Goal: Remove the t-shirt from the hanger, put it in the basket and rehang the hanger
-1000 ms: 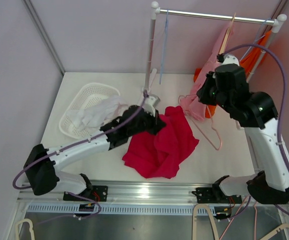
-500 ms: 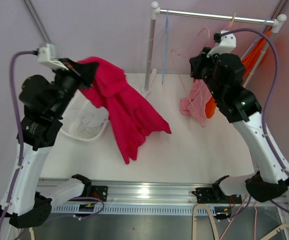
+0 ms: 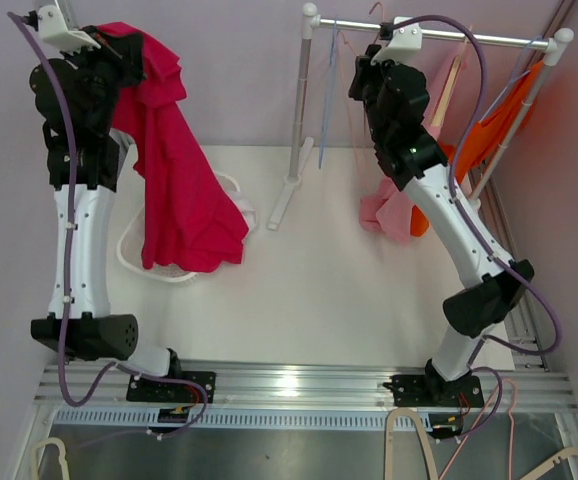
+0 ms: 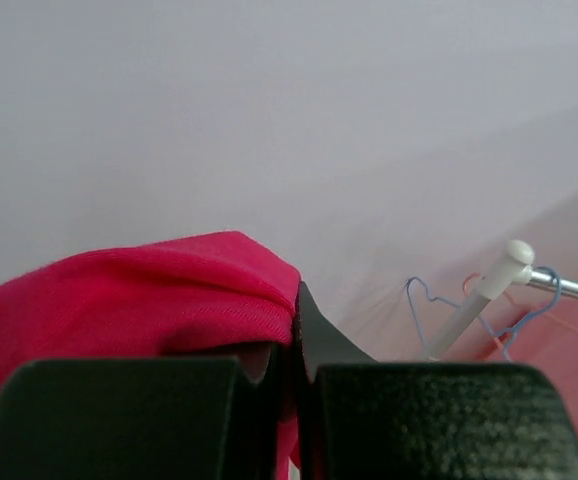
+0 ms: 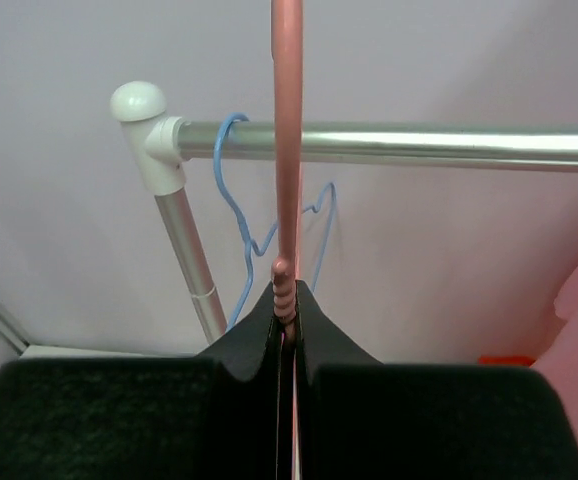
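Note:
The red t-shirt [image 3: 174, 190] hangs free of any hanger from my left gripper [image 3: 119, 55], which is raised high at the far left and shut on the shirt's top edge. The shirt's lower hem drapes over the white basket [image 3: 134, 255]. In the left wrist view the jaws [image 4: 294, 330] are closed on the red fabric [image 4: 139, 290]. My right gripper [image 3: 364, 62] is up at the metal rail [image 3: 469, 38], shut on the neck of a bare pink hanger [image 5: 287, 150], whose stem crosses the rail [image 5: 419, 143]. The right jaws [image 5: 287, 300] are closed.
A blue hanger [image 3: 326, 90] hangs on the rail near the left post [image 3: 299, 110]; it also shows in the right wrist view [image 5: 231, 190]. A pink garment [image 3: 389, 210] and an orange garment [image 3: 489, 130] hang at the rail's right. White cloth lies in the basket.
My left arm has lifted the red t-shirt higher and further left, over the basket. My right arm has carried the pink hanger up and left to the rail.

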